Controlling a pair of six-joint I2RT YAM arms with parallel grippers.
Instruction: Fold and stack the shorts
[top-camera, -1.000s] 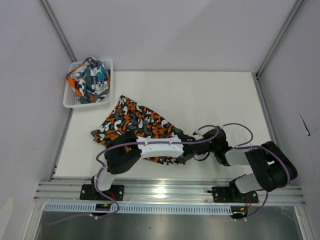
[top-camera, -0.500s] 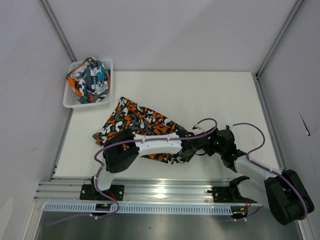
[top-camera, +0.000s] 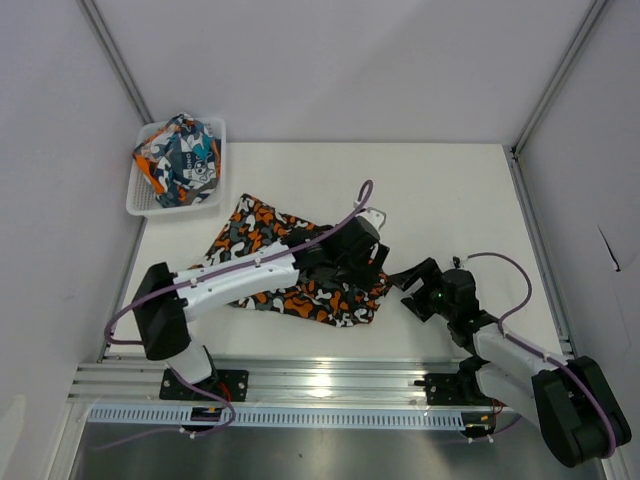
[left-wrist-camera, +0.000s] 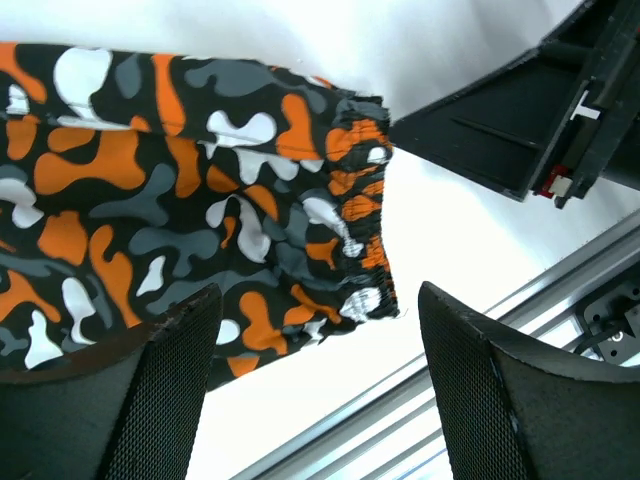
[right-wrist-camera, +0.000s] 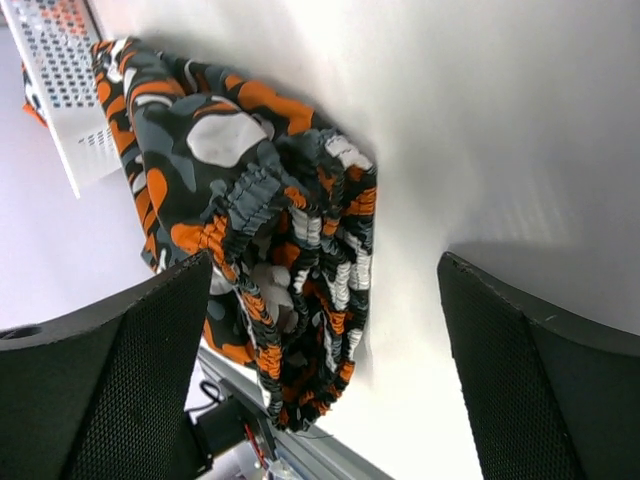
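The camouflage shorts lie spread on the white table, their gathered waistband at the right end. My left gripper hovers open above that waistband, with nothing between its fingers. My right gripper stands open just right of the shorts, apart from the bunched waistband, and holds nothing. It shows as a black body in the left wrist view. The teal-blue and orange shorts sit crumpled in the white basket at the far left.
The aluminium rail runs along the table's near edge, close below the shorts. The basket's mesh wall shows at the far end in the right wrist view. Grey enclosure walls surround the table.
Both grippers have opened and let go of the camouflage shorts. The left arm lifted and swung further in over the waistband; the right gripper drew back to the right.
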